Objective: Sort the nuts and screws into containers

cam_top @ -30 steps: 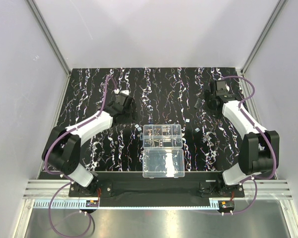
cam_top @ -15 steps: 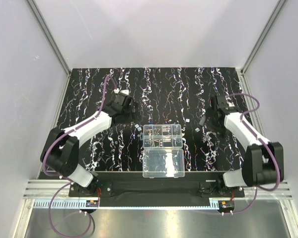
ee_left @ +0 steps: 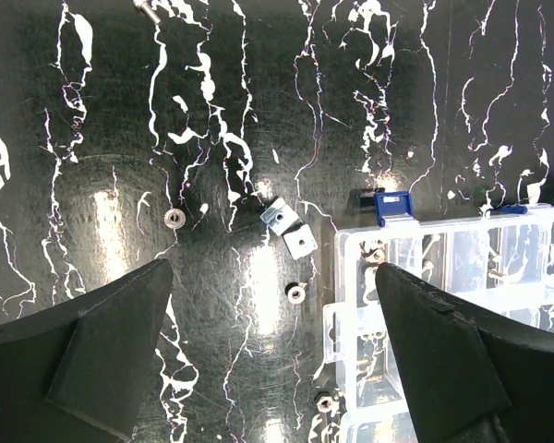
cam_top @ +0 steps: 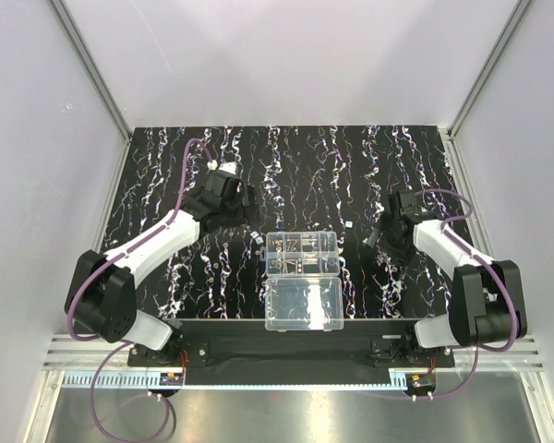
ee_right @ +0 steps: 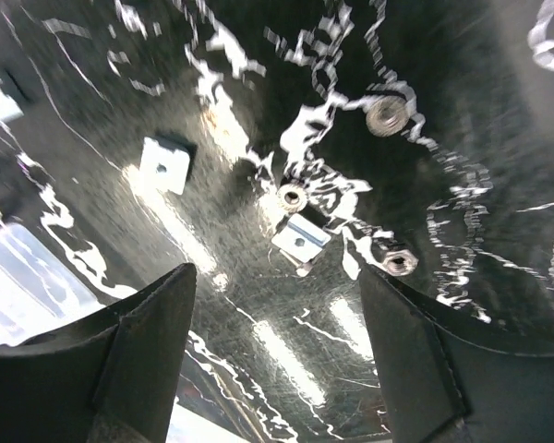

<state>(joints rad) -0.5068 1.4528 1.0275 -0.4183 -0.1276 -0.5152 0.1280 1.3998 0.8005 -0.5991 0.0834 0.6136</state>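
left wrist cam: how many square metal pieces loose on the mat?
2. The upper square piece and the lower square piece lie close together on the mat, beside the organizer box near its blue latch. The jaws may hide others.

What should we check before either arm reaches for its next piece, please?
1. Left end effector open and empty: ok.
2. Right end effector open and empty: ok.
3. Lid of the box folded open: ok.
4. Round nut lies between the left fingers, beside the box: ok.
5. Square nut lies between the right fingers: ok.
6. Where each piece belongs: cannot tell.
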